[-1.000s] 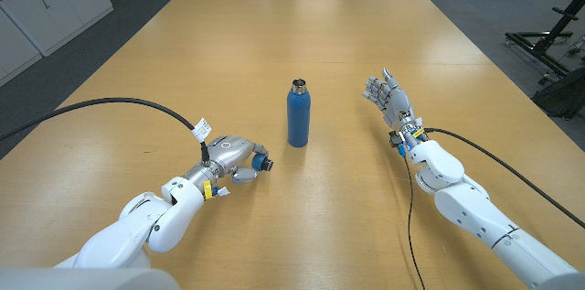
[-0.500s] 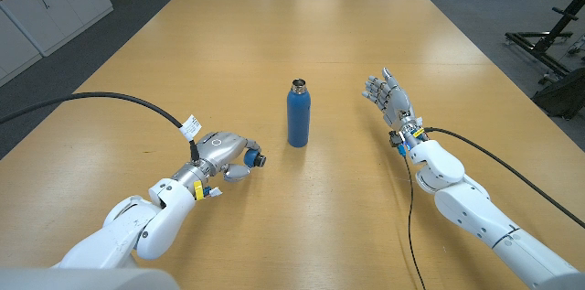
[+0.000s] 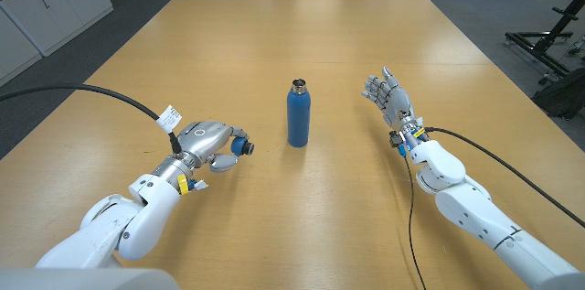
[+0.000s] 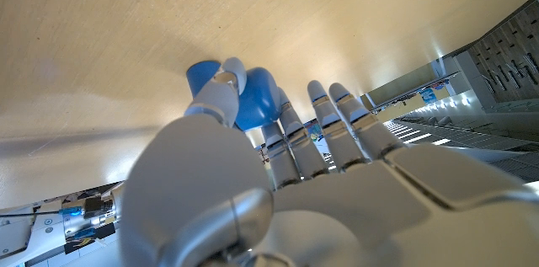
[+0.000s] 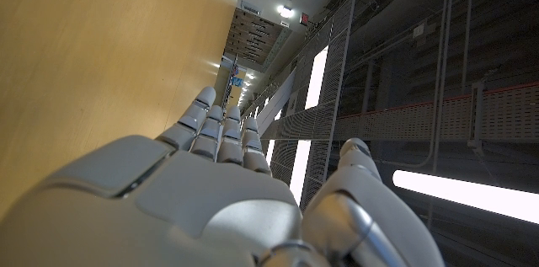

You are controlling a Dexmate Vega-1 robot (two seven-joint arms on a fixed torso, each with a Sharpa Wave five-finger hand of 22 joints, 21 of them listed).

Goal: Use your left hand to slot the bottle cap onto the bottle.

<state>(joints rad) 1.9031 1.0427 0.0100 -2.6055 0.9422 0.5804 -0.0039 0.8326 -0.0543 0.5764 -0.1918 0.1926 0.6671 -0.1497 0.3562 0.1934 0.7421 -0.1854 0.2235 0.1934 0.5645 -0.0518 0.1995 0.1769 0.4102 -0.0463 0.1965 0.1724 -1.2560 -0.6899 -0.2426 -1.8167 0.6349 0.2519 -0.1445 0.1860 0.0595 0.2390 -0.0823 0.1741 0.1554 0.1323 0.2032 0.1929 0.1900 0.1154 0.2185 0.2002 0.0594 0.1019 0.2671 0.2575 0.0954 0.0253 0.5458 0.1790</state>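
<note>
Here, small blue bottle cap pinched in left robot hand, open-necked blue bottle upright, right robot hand spread

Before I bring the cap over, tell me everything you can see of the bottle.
The bottle is a blue, matte, metal-looking flask with rounded shoulders and a short dark neck whose mouth is open, no cap on it. It stands upright near the middle of the wooden table, between the two arms. Nothing touches it but the tabletop.

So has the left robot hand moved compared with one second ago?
Yes. The left robot hand, pinching the cap, moved left, away from the standing bottle.
</note>
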